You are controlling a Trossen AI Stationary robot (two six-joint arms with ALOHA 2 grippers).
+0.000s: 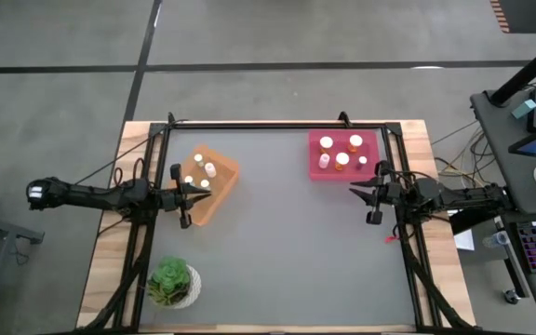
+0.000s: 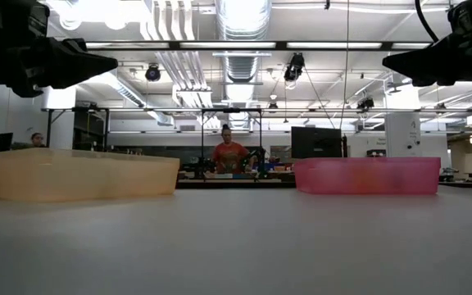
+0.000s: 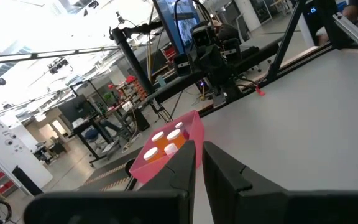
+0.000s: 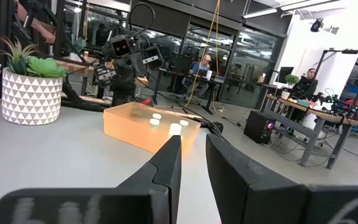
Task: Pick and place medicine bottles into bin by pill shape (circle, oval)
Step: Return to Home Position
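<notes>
Several white-capped medicine bottles stand in the orange bin at the far left. Several more stand in the pink bin at the far right. My left gripper hovers above the near part of the orange bin, shut and empty, pointing toward the table's right. It also shows in the low view and in its own wrist view. My right gripper hovers just near of the pink bin, pointing left, its fingers together but for a narrow slit, empty.
A potted green plant in a white patterned pot stands at the near left. A black frame runs round the grey table top. The middle of the table lies bare between the arms. People show in the room behind.
</notes>
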